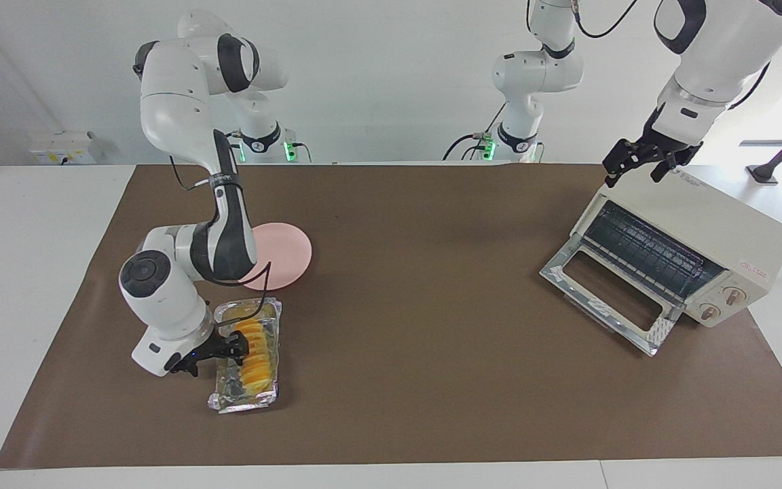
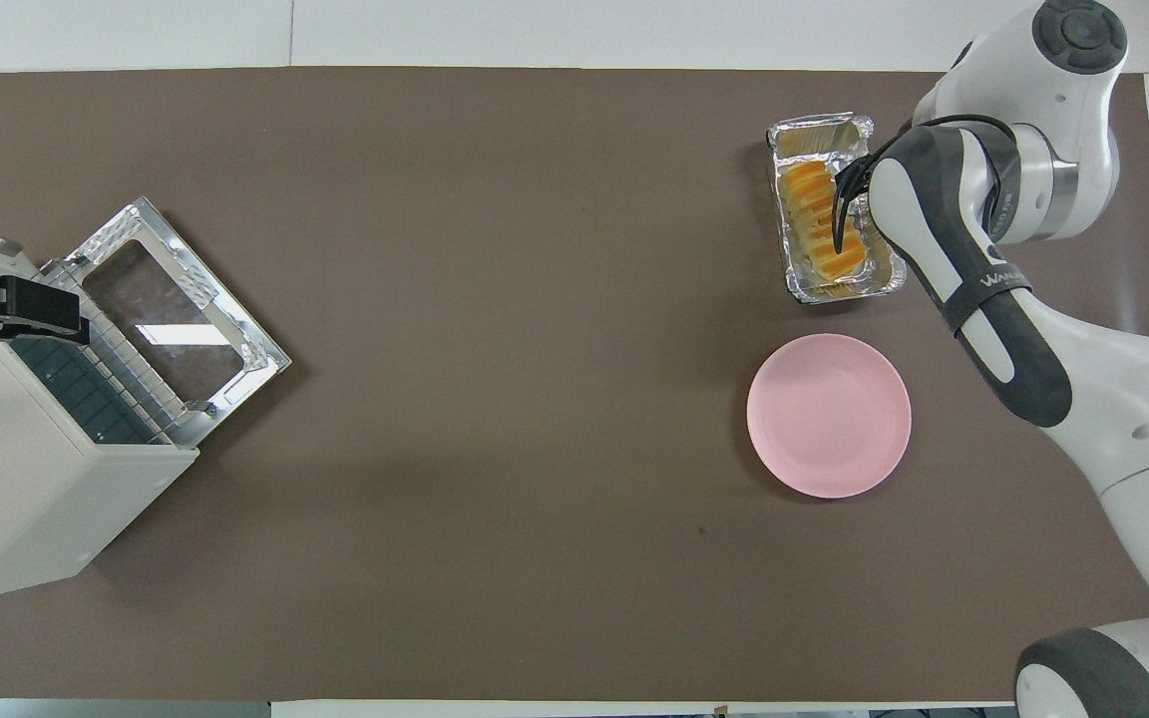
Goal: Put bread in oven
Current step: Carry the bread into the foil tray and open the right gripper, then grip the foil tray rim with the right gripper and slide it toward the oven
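A: What takes up the most room?

B: The brown mat (image 1: 418, 339) over the table. Next is the oven (image 1: 693, 244), a cream box at the left arm's end, its glass door (image 1: 611, 295) dropped open flat on the mat and the dark rack (image 1: 649, 255) showing inside.

A: And taking the oven as the marker, where is everything else?

B: The left gripper (image 1: 639, 163) hangs just over the oven's top, at the edge above the door opening, holding nothing; its jaws are wide open. The pink plate (image 2: 829, 416) lies well apart from the oven, toward the right arm's end. The foil tray (image 2: 834, 214) is beside the plate, farther from the robots, also well apart from the oven.

A: The bread?

B: The bread (image 1: 256, 353) lies in the foil tray, not in the oven. The right gripper (image 1: 245, 345) is down at it, its fingers still wide open and only starting to close.
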Available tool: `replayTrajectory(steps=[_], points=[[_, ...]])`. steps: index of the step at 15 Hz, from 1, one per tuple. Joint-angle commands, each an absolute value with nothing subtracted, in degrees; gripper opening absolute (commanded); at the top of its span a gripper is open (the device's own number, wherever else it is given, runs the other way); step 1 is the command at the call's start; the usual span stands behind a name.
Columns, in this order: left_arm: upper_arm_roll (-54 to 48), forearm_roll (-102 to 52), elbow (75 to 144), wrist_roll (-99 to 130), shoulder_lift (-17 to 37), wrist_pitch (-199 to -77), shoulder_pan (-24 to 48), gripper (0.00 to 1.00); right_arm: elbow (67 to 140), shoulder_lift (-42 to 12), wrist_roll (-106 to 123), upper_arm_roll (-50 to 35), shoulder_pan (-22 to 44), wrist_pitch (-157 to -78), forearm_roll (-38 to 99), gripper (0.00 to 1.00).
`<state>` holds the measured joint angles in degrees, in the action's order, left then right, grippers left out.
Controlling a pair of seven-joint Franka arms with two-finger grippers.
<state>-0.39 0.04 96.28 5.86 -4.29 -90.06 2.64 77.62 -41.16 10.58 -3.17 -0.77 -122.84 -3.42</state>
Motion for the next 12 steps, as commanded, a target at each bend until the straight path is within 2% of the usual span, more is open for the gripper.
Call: replayTrajectory(steps=[1, 2, 9, 12], points=[[-0.26, -0.88, 95.54, 5.89, -4.31, -88.86, 2.37, 1.0, 81.47, -38.5, 11.95, -3.69, -1.49, -123.93, -4.31, 0.08], [-0.26, -0.88, 95.54, 5.89, -4.31, -88.86, 2.46, 1.0, 81.47, -38.5, 11.87, -3.69, -1.23, -123.93, -4.22, 0.0], [-0.26, -0.88, 95.54, 5.89, -4.31, -88.86, 2.37, 1.0, 80.51, -38.32, 12.04, -3.87, -1.58, -122.88, -4.13, 0.0], [-0.26, -0.88, 95.54, 5.89, -4.31, -88.86, 2.37, 1.0, 78.58, -37.8, 12.48, -4.13, -1.76, -118.76, -3.78, 0.0]])
